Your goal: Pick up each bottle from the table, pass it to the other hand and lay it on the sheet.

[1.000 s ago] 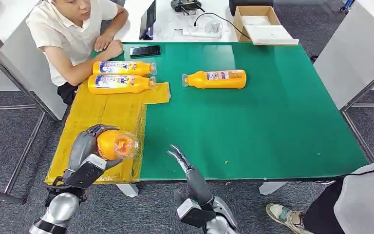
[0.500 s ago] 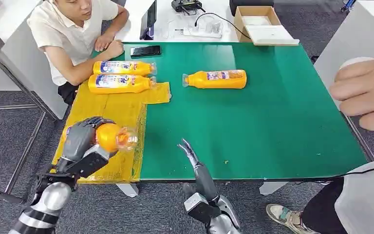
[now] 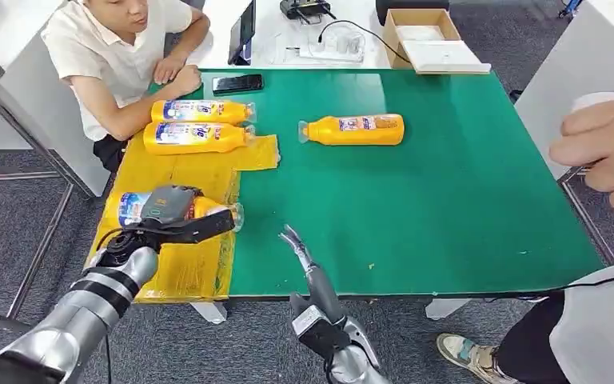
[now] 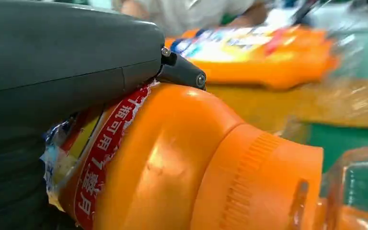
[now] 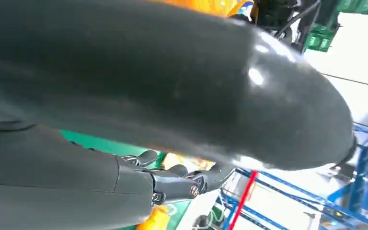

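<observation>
My left hand [image 3: 169, 213] grips an orange bottle [image 3: 133, 206] lying sideways low over the yellow sheet [image 3: 168, 178], its clear cap toward the green mat. The left wrist view has the same bottle [image 4: 172, 163] close up under my hand [image 4: 52, 72]. Two more orange bottles [image 3: 200, 111] [image 3: 194, 137] lie side by side at the sheet's far end. A further orange bottle [image 3: 354, 130] lies on the green table [image 3: 448, 200]. My right hand [image 3: 298, 250] is at the table's near edge, fingers straight and empty; in the right wrist view the hand [image 5: 172, 182] holds nothing.
A person sits at the far left corner, forearm [image 3: 140, 108] on the table beside the two bottles. Another person's hand [image 3: 604, 148] reaches in from the right edge. A phone [image 3: 238, 83] lies at the far edge, a cardboard box [image 3: 424, 36] behind.
My left hand has turned the bottle from pointing at the camera to lying sideways and lowered it toward the sheet. The right hand shifted slightly. A person's hand came in at the right.
</observation>
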Available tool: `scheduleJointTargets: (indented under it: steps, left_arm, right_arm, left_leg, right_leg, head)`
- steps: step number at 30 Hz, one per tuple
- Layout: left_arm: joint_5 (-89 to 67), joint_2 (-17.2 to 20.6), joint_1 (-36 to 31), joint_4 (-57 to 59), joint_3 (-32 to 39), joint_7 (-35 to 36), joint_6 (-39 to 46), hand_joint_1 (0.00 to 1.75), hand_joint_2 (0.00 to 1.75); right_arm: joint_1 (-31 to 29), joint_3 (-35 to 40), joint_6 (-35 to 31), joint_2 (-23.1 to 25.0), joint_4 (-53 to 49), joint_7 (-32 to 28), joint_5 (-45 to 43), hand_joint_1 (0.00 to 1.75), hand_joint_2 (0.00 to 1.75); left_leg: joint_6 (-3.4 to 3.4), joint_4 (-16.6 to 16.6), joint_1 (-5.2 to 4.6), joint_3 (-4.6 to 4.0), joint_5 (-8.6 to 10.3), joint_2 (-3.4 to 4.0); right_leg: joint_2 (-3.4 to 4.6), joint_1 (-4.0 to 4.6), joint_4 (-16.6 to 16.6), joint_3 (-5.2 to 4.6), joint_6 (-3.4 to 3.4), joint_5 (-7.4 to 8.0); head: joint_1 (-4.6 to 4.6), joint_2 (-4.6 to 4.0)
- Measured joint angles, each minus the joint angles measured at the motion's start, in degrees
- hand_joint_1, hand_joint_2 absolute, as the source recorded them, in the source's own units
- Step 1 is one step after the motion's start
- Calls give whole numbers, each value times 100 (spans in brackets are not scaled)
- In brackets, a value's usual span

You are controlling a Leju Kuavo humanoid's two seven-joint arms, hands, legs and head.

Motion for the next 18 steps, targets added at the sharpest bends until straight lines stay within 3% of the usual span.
scheduleJointTargets:
  steps: [4,5,7,8,18]
  left_arm:
    - [136,-68,-152,529,31,-50,-138,175,175]
    - [208,-90,-164,607,50,-99,-219,168,175]
    - [344,-133,-213,694,87,-164,-352,26,175]
    - [446,-151,-242,732,120,-175,-422,0,175]
    - [1296,-326,-249,834,383,-512,-1067,0,175]
  right_arm:
    - [-24,-2,0,24,146,0,-39,0,0]
    - [-29,-2,0,26,175,0,-41,0,0]
    - [-33,-2,13,39,234,0,-48,0,0]
    - [-36,-2,20,44,262,0,-48,0,0]
    - [-98,0,39,116,514,0,-57,0,0]
  left_leg:
    - [0,0,2,-5,0,-2]
    - [0,0,2,-5,0,-3]
    - [0,0,1,-5,0,-7]
    - [0,0,0,-4,0,-7]
    - [1,0,-1,1,1,-19]
  right_leg:
    - [0,1,0,-5,-1,-1]
    - [-1,1,0,-5,-2,-1]
    - [-3,-1,0,-1,-2,-1]
    - [-3,-3,-1,1,-1,-1]
    - [-7,-4,0,9,-1,-1]
  head:
    - [0,0]
    - [0,0]
    - [0,-2]
    - [0,0]
    - [0,0]
